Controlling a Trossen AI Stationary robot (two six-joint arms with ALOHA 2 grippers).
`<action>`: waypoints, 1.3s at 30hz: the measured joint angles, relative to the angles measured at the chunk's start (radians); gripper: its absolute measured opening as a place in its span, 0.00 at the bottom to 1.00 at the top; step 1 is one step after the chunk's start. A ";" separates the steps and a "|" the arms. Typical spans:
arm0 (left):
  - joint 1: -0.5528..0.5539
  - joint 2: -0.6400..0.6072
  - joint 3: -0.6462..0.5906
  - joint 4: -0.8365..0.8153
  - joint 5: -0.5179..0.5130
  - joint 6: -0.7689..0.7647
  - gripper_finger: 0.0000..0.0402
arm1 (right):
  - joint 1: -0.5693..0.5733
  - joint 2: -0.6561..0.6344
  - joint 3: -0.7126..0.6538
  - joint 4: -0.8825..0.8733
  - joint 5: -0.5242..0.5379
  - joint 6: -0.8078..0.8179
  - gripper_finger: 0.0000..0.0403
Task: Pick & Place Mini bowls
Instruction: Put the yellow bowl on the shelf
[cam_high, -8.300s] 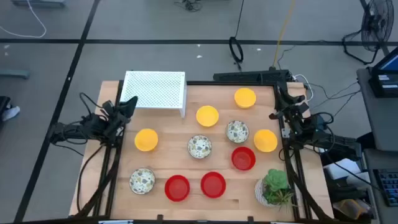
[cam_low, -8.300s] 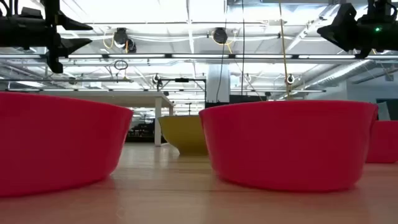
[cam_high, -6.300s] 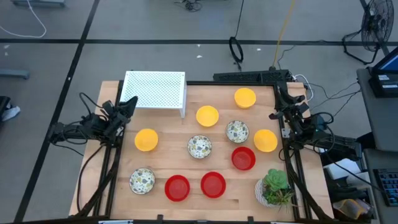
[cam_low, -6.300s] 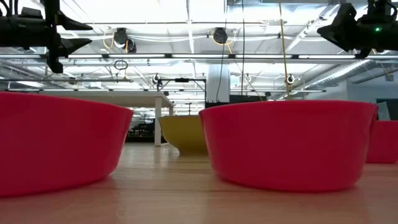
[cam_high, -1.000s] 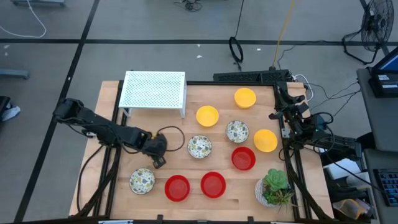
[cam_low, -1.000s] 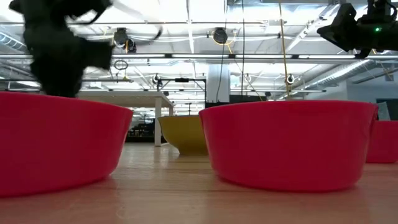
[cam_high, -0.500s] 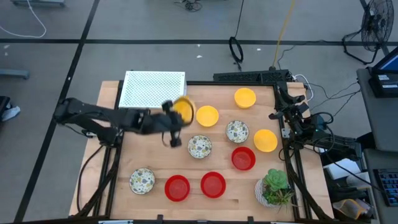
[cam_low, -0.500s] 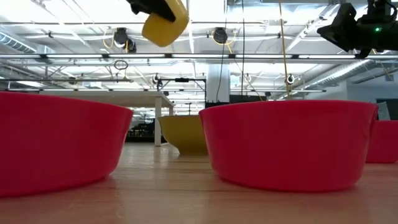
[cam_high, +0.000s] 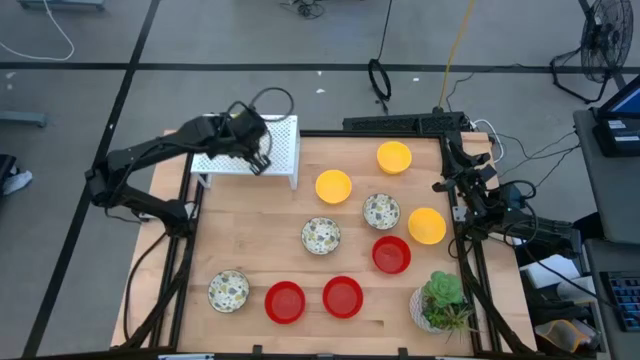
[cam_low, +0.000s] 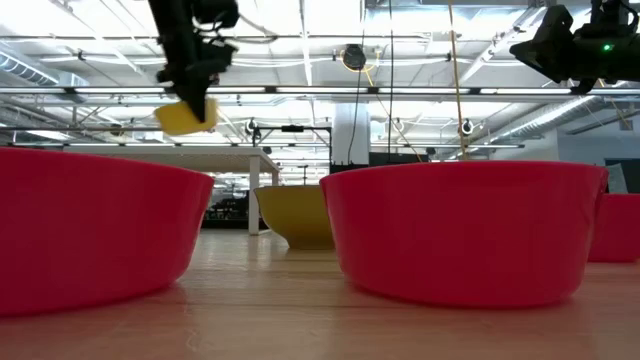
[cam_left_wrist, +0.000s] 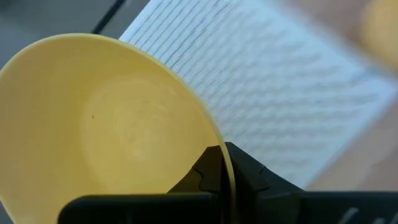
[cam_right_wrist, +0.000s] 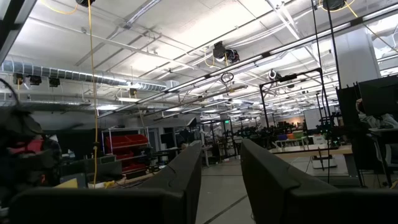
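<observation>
Placing step: left claw (cam_high: 252, 148) pinches a yellow bowl (cam_left_wrist: 106, 124) over the white rack (cam_high: 282, 140), probably lowering next.

Two dark, cable-looped jointed arms (cam_high: 150, 160)

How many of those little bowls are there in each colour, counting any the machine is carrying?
Yellow bowls: 4, three on the table and one in the left gripper over the white rack
Red bowls: 3
Patterned bowls: 3
Total: 10
</observation>
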 joint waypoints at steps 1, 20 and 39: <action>0.034 0.000 0.000 -0.027 0.001 0.000 0.02 | 0.000 0.000 0.000 0.000 0.000 0.000 0.25; 0.411 0.018 -0.027 -0.101 0.089 0.136 0.02 | 0.000 0.000 0.000 0.000 0.000 0.000 0.25; 0.429 0.135 -0.027 -0.059 0.018 0.180 0.03 | 0.000 0.000 0.000 0.000 0.000 0.000 0.25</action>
